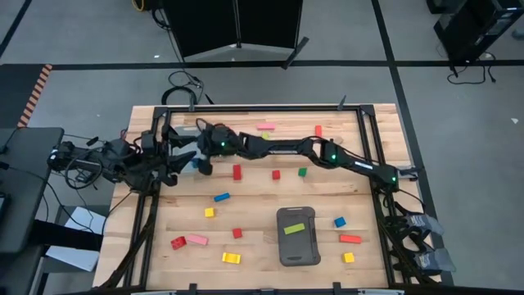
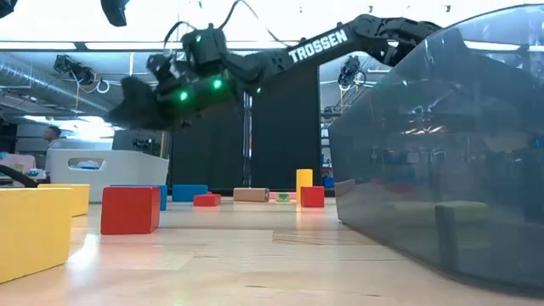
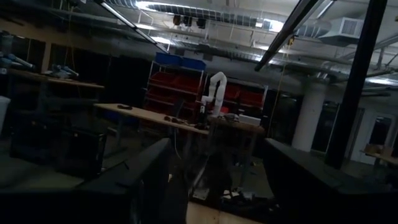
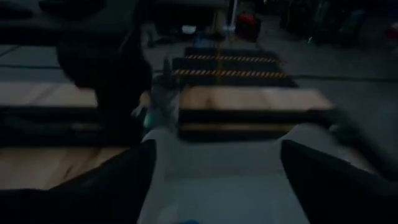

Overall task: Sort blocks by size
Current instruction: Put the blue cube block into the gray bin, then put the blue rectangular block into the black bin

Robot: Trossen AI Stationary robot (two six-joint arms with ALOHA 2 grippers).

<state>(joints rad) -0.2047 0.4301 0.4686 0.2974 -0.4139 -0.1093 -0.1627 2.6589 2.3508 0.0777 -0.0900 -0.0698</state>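
- Take the grey tray (image 1: pixel 297 238) near the front edge of the table (image 1: pixel 360 184) as your reference. It holds one green bar (image 1: pixel 295 229) and nothing else that you can see.
- Nearly all the blocks still lie loose around that tray. On its right are a blue block (image 1: pixel 339 222), a red bar (image 1: pixel 350 239) and a yellow cube (image 1: pixel 349 257).
- On the tray's left you have a yellow bar (image 1: pixel 231 258), a small red cube (image 1: pixel 237 233), a pink bar (image 1: pixel 196 240) touching a red block (image 1: pixel 178 242), a yellow cube (image 1: pixel 209 213) and a blue bar (image 1: pixel 221 197).
- Beyond the tray, toward the far edge, sit a red block (image 1: pixel 237 172), a red cube (image 1: pixel 277 174), a green cube (image 1: pixel 302 172), a pink bar (image 1: pixel 266 127) and a small red piece (image 1: pixel 318 130).
- A second, paler tray (image 2: pixel 106 170) shows in the low view, far to the left of the grey one; it contains a blue block.
- Your right gripper (image 1: pixel 201 160) is stretched right across to the far-left corner, well away from the grey tray. Its wrist view shows the fingers (image 4: pixel 134 180) spread wide over that pale tray, with nothing visibly pinched.
- Your left gripper (image 1: pixel 168 176) waits at the table's left edge. Its fingers (image 3: pixel 140 186) stand apart and empty.
- My read: sorting has barely begun, with two blocks confirmed placed and the rest still to collect.
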